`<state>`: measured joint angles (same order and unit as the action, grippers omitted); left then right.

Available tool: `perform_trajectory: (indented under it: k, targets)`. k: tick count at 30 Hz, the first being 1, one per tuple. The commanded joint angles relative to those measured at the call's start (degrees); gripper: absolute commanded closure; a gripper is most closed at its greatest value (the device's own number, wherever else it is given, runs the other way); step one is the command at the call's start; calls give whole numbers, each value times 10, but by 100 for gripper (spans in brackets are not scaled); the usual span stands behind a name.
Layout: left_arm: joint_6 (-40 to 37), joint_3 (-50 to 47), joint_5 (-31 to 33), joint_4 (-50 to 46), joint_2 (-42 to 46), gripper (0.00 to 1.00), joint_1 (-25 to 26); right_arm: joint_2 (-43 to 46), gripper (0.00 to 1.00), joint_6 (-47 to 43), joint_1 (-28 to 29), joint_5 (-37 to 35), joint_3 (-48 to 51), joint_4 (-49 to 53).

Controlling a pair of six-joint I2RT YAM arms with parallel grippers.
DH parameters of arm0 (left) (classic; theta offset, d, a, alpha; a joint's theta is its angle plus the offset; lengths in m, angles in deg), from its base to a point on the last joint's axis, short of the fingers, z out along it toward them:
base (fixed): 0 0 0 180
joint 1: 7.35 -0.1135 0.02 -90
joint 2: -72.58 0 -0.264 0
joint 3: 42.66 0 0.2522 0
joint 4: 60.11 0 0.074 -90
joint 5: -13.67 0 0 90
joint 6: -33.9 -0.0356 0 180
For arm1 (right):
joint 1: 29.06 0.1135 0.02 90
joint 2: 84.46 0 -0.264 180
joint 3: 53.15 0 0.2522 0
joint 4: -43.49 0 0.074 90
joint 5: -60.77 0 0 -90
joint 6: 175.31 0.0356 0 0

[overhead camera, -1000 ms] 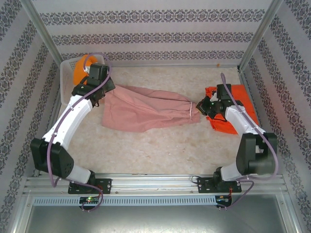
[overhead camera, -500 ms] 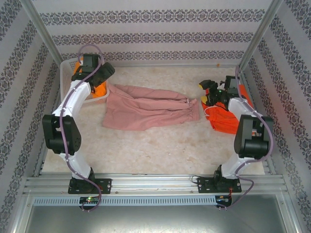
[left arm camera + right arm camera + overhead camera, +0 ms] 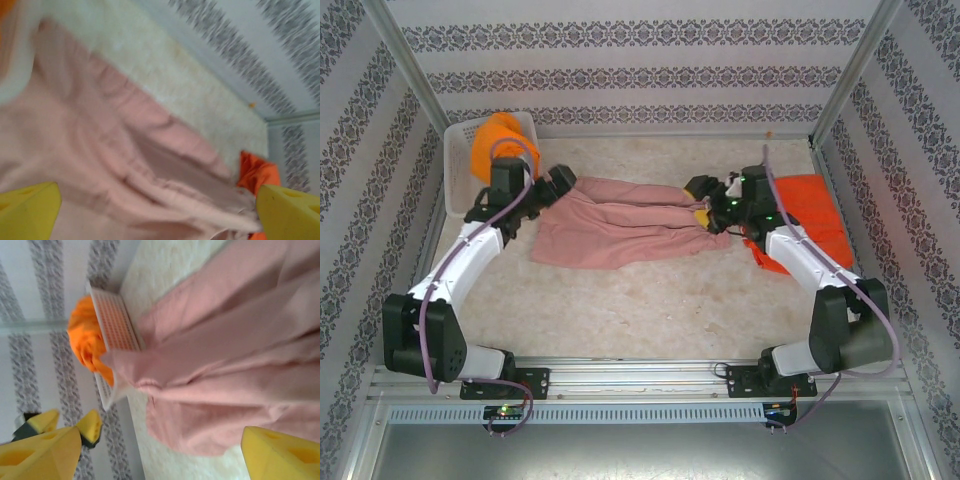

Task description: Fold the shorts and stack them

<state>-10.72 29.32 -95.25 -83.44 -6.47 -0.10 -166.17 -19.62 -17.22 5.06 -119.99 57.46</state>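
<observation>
The dusty pink shorts (image 3: 620,228) lie rumpled across the middle of the table, also seen close up (image 3: 125,150) (image 3: 225,365). My left gripper (image 3: 557,183) hovers open over their left end, its yellow fingers wide apart with nothing between them (image 3: 160,215). My right gripper (image 3: 702,202) hangs open over their right end, empty as well (image 3: 160,455). The red-orange shorts (image 3: 810,215) lie folded at the right, behind the right arm. The yellow-orange shorts (image 3: 500,140) sit bunched in the basket.
A white mesh basket (image 3: 455,165) stands in the back left corner by the wall; its rim (image 3: 117,325) touches the pink shorts' left end. Patterned walls and metal posts close the table in. The near half of the table is bare.
Both grippers, shut on the pink shorts' ends a second ago, have opened and let go. They swung outward and back, and now hover over the ends. The shorts lie flatter.
</observation>
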Motion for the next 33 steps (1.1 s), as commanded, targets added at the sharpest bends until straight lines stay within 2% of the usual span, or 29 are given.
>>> perform_trajectory:
  k: [1, 9, 21, 33]
  targets:
    - [14, -45, -2, 88, 1, 0, 15, -28, 16, -17, 25, -37, 1, 2]
    - [30, -112, 16, 176, -44, 0, 27, -152, 16, -14, 37, -13, -73, -12]
    - [4, -180, 31, 207, -72, 0, 26, -318, 16, 31, -2, 23, -242, -14]
    - [20, -258, 36, 221, -37, 0, 26, -434, 13, 56, -49, 64, -324, -6]
